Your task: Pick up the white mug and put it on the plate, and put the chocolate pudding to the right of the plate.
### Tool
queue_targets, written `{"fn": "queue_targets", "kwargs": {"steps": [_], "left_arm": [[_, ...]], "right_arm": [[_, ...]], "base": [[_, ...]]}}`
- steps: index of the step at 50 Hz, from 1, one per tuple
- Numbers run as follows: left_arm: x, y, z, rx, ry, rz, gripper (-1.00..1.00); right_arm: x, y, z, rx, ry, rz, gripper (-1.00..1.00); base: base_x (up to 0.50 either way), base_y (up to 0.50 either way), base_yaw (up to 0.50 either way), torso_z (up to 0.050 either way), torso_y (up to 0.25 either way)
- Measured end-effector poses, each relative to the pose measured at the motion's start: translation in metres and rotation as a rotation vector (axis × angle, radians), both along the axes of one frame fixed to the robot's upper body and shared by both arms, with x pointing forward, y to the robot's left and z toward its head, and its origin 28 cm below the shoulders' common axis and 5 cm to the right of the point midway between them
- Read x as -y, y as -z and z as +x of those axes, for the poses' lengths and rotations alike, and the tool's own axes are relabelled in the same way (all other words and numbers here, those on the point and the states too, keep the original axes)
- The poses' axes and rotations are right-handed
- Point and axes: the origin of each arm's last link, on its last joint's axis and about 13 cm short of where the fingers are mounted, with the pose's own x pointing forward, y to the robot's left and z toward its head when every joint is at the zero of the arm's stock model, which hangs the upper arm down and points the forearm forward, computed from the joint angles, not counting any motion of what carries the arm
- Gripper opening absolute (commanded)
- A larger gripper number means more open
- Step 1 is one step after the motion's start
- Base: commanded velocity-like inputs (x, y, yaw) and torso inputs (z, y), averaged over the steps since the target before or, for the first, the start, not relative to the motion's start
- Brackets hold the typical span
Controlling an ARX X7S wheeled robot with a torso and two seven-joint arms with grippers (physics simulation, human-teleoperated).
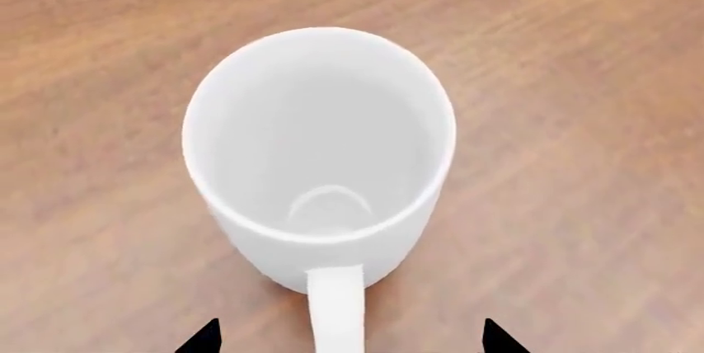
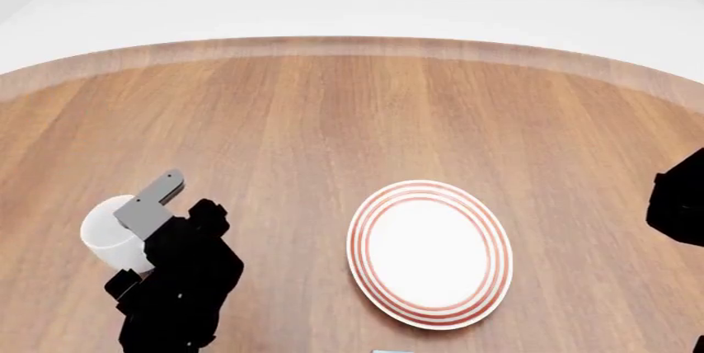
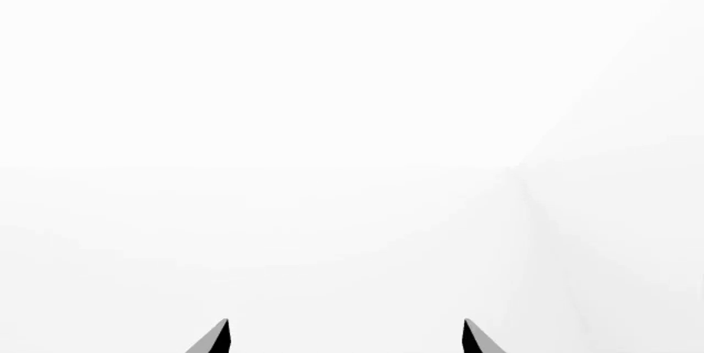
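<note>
The white mug (image 1: 319, 147) stands upright on the wooden table, seen from above in the left wrist view. Its handle (image 1: 335, 308) points back between the two black fingertips of my left gripper (image 1: 352, 338), which is open and touches neither side of it. In the head view the mug (image 2: 108, 233) sits at the table's near left, partly covered by my left gripper (image 2: 143, 233). The plate (image 2: 429, 254), white with red rings, lies right of it and is bare. The right gripper (image 3: 346, 336) is open, facing blank white. Only a sliver of the chocolate pudding shows, at the bottom edge of the head view.
The round wooden table (image 2: 330, 105) ends in a curved far edge with white floor beyond. Part of my right arm (image 2: 680, 209) shows as a dark shape at the right edge, away from the plate.
</note>
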Motion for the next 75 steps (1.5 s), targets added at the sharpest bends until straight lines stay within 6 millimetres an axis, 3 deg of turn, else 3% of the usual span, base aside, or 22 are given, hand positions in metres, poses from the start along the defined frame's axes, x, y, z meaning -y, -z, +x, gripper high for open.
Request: {"fn": "queue_targets", "kwargs": {"steps": [19,20,54,61,75], "left_arm": [[-0.003,0.013,0.003,-0.026,0.004,0.016,1.00],[-0.003,0.014,0.003,-0.028,0.003,0.016,-1.00],[-0.004,0.018,0.001,-0.020,0.067,0.081,-1.00],[-0.004,-0.004,0.000,0.081,0.216,0.159,-1.00],[-0.004,-0.067,-0.015,0.356,0.627,0.364,-1.00]], "right_arm": [[-0.001,0.002,0.001,-0.012,-0.003,-0.002,1.00],[-0.001,0.002,0.001,-0.013,-0.003,-0.002,1.00],[-0.002,0.004,0.002,-0.030,-0.009,-0.011,1.00],[-0.002,0.003,0.002,-0.027,-0.008,-0.011,1.00],[-0.001,0.001,0.000,-0.020,-0.006,-0.010,1.00]], "base": [[0.00,0.00,0.00,0.000,0.000],[0.00,0.00,0.00,0.000,0.000],[0.00,0.00,0.00,0.000,0.000],[0.00,0.00,0.00,0.000,0.000],[0.00,0.00,0.00,0.000,0.000]]}}
